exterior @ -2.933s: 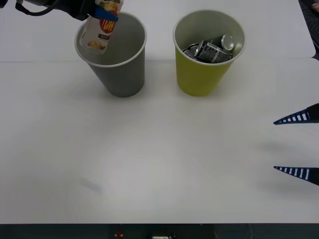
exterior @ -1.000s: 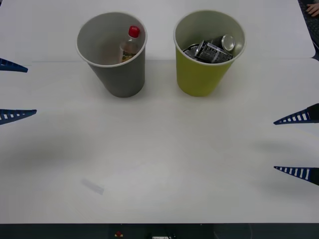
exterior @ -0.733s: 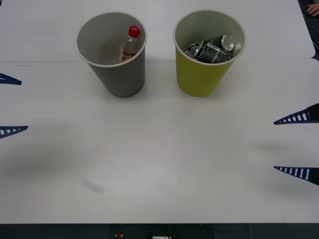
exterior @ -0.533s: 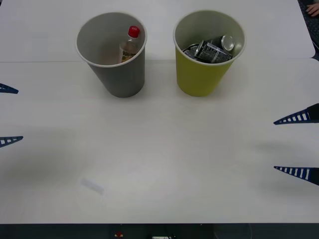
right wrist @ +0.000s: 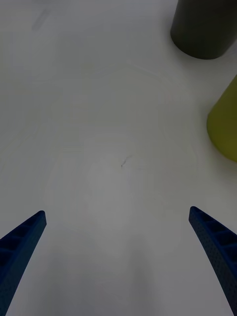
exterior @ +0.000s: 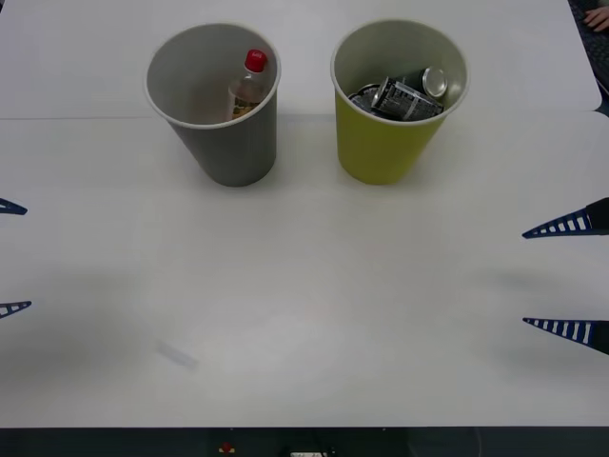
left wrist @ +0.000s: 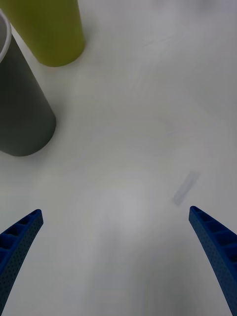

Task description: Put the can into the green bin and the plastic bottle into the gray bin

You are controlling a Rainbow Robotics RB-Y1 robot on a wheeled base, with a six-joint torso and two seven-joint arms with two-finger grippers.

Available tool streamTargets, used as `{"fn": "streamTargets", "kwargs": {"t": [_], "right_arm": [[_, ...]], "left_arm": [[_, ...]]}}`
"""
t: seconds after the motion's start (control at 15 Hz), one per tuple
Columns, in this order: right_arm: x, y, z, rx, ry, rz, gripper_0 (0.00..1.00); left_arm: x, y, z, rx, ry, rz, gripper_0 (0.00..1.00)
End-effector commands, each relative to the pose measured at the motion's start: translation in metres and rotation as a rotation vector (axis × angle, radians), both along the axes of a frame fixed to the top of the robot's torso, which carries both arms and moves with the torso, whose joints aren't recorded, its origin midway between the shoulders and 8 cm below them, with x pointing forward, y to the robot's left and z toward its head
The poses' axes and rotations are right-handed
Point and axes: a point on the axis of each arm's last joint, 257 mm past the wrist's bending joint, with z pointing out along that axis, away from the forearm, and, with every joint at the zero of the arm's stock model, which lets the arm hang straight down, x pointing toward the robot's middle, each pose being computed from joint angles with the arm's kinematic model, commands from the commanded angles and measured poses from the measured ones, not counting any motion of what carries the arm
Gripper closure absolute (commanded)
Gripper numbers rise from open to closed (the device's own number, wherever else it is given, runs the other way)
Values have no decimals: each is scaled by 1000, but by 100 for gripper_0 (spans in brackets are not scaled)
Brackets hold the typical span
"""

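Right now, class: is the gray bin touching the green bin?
Apart. The front view shows a strip of white table between the gray bin and the green bin, rims included.

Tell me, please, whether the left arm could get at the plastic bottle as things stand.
Probably yes, from above only: the plastic bottle stands inside the gray bin, whose wall blocks any sideways approach. The open left gripper has bare table between.
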Motion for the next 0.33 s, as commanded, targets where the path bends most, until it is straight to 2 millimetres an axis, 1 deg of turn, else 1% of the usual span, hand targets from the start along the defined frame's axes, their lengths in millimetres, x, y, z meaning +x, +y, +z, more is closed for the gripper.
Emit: {"fn": "streamTargets", "kwargs": {"t": [0.07, 0.2, 0.33], "right_arm": [[0, 0, 0, 0, 0, 0, 0], [0, 0, 0, 0, 0, 0, 0], [0, 0, 0, 0, 0, 0, 0]], "left_arm": [[-9, 2, -7, 19, 18, -8, 0], [-12, 1, -12, 21, 27, -11, 0], [-12, 1, -12, 19, 28, -11, 0]]}}
